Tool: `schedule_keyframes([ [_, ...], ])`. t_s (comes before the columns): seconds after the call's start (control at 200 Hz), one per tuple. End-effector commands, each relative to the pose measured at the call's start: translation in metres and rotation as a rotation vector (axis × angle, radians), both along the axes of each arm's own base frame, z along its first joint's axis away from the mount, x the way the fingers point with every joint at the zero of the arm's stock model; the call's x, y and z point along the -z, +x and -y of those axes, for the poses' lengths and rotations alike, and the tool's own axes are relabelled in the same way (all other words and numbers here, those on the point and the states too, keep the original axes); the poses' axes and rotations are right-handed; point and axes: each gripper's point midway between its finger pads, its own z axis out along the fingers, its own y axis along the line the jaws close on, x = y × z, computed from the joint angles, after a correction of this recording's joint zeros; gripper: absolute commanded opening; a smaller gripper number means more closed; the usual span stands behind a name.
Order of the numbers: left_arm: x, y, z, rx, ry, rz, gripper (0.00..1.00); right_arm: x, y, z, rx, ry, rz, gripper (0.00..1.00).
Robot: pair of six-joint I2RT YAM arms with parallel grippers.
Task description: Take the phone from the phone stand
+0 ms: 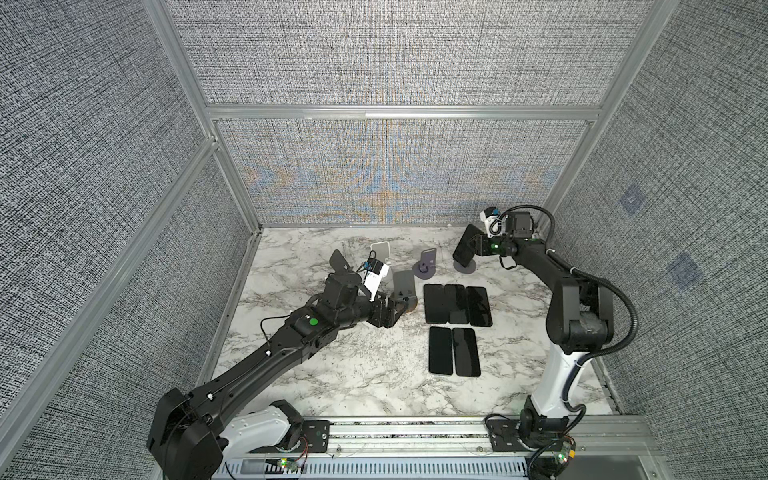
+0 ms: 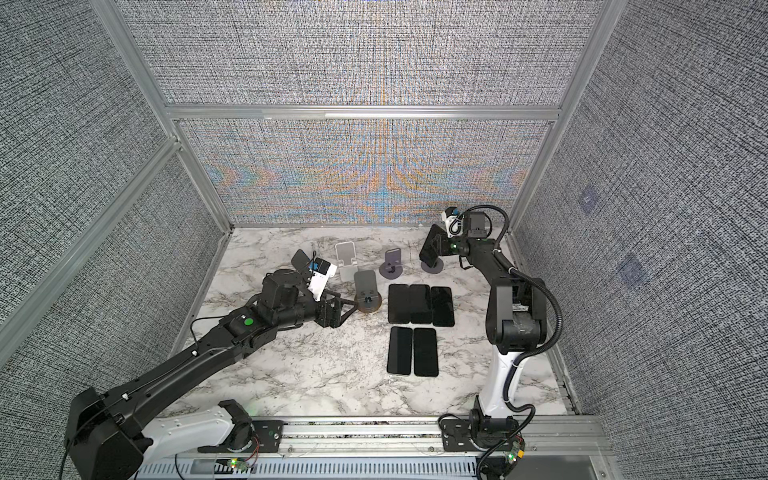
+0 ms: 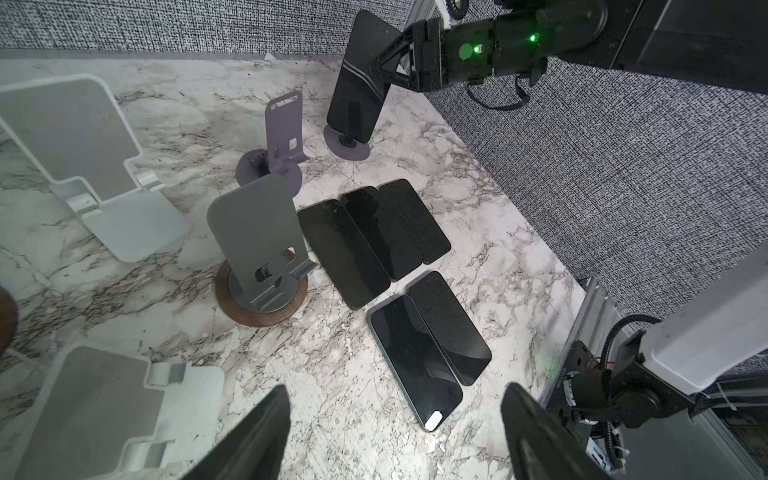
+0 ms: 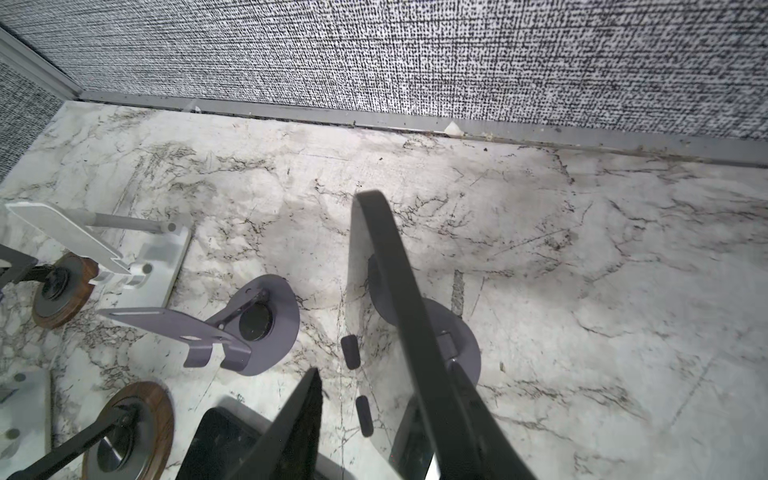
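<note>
**Phone seated on far-right stand; right end effector set astride it**

The phone (image 1: pixel 464 244) is found on the round-based purple phone stand (image 1: pixel 465 267), at the far right of the marble surface (image 1: pixel 353 374) and near the back wall. It is stood in portrait. Its long axis is set steeply upright and leaned back against the stand's plate, with the lower short edge down at the base and the upper short edge raised. Its dark face is turned toward the middle of the surface, as is seen in the left wrist view.

The right end effector (image 3: pixel 376 68) is placed at the phone's upper half with its jaws partly parted, one on each side of the phone. In the right wrist view a narrow gap is seen between one jaw and the glossy face. Contact on the back side cannot be told, so no firm grip is recorded.

The left end effector (image 3: pixel 395 440) is held well apart from the phone, just beside a grey stand (image 1: pixel 403 291) on a wooden disc. Its jaws are spread wide and nothing is held between them.

Five other phones (image 1: pixel 457 305) are laid flat and face up near the middle of the surface, in a row of three and a row of two. A second purple stand (image 1: pixel 426 266) and a white stand (image 1: pixel 380 251) are noted to the left of the task stand.
</note>
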Motion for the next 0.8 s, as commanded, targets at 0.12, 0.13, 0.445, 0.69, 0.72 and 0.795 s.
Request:
schedule_keyframes([
  [0.12,-0.005,0.009,0.007,-0.013,-0.020,0.036,0.81,-0.004,0.007,0.007,-0.020,0.090,0.044,0.18],
  [0.13,-0.005,0.009,0.007,-0.013,-0.021,0.037,0.81,-0.003,0.006,0.007,-0.021,0.091,0.043,0.17],
  [0.445,-0.004,0.014,0.005,-0.031,0.005,0.063,0.81,-0.028,-0.003,0.018,-0.034,0.123,0.087,0.01],
  [0.69,-0.015,0.021,0.013,-0.010,0.000,0.089,0.81,-0.070,-0.035,0.015,-0.044,0.136,0.105,0.00],
  [0.72,-0.019,0.022,0.016,0.000,-0.004,0.097,0.81,-0.074,-0.042,0.015,-0.039,0.143,0.098,0.00],
  [0.795,-0.032,0.023,0.026,0.046,-0.029,0.128,0.81,-0.083,-0.067,0.005,-0.058,0.193,0.062,0.00],
])
